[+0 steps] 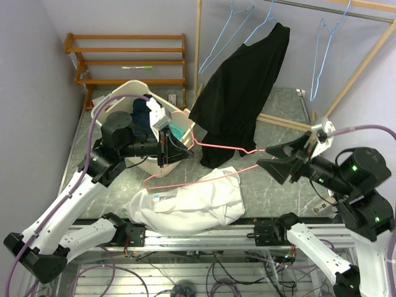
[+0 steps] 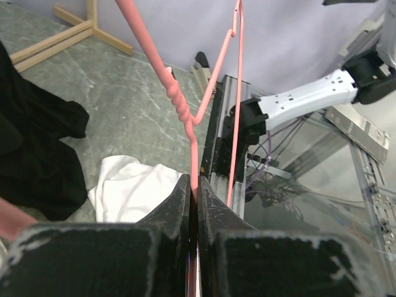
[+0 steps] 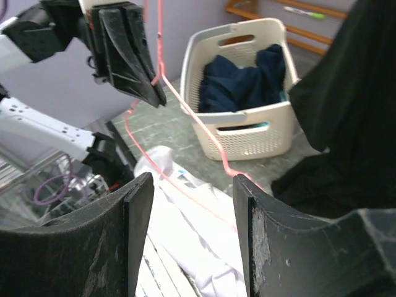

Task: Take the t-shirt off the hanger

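Note:
The pink wire hanger (image 1: pixel 223 147) is held in the air, its wire bare. My left gripper (image 1: pixel 184 152) is shut on one end of it; the left wrist view shows the wire (image 2: pixel 179 105) pinched between the jaws of the left gripper (image 2: pixel 192 182). The white t-shirt (image 1: pixel 185 204) lies crumpled on the table below, near the front edge. It also shows in the left wrist view (image 2: pixel 133 185) and in the right wrist view (image 3: pixel 198 235). My right gripper (image 1: pixel 267 159) is open at the hanger's other end, holding nothing. In its own view (image 3: pixel 193 185) the wire (image 3: pixel 204 139) runs between the spread jaws.
A cream laundry basket (image 1: pixel 133 86) with dark blue clothes stands at the back left, behind my left arm. A black garment (image 1: pixel 241 93) hangs from a wooden rack with light blue hangers (image 1: pixel 322 55). A wooden shelf (image 1: pixel 124 59) stands at the back wall.

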{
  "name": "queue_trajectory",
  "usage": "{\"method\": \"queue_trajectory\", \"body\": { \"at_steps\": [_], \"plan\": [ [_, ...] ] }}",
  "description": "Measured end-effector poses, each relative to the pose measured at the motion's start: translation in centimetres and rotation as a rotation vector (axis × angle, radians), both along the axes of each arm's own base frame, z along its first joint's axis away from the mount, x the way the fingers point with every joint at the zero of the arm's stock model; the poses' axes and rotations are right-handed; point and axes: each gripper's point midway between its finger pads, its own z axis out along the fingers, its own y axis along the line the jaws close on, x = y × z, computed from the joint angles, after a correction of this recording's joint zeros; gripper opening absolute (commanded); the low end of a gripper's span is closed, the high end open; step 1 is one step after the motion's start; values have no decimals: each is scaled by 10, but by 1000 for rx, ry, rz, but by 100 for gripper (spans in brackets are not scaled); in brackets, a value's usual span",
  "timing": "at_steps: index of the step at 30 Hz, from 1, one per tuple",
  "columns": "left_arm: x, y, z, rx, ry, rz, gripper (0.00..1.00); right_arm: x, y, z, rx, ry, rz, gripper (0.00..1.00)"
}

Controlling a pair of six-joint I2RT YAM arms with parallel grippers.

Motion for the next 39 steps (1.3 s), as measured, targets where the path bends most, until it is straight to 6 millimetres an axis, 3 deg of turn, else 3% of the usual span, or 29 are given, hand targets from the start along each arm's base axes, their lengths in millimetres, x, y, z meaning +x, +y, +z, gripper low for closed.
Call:
{"method": "queue_trajectory", "body": {
  "at_steps": [3,11,22,25,31,32,34,39],
  "plan": [
    [-6,-3,0,-5,1,-46,7,9,17,4,13,9,83,54],
    [-11,-14,-4,-2,7,-123,7,38,56,-8,13,105,262,54],
    [-11,-19,0,-13,-9,-137,7,34,68,-36,1,199,376,46],
    [-12,-19,4,-20,-16,-139,7,30,69,-43,-1,219,397,37],
    [-13,-22,6,-27,-13,-142,7,24,71,-47,-1,231,440,0],
    [-12,-22,7,-28,-13,-142,7,23,71,-48,-1,231,446,0],
    [-10,-23,6,-28,-10,-132,17,21,71,-47,0,230,455,0],
    [1,-22,9,-27,-23,-63,63,27,65,-47,-11,225,380,0]
  ]
}}
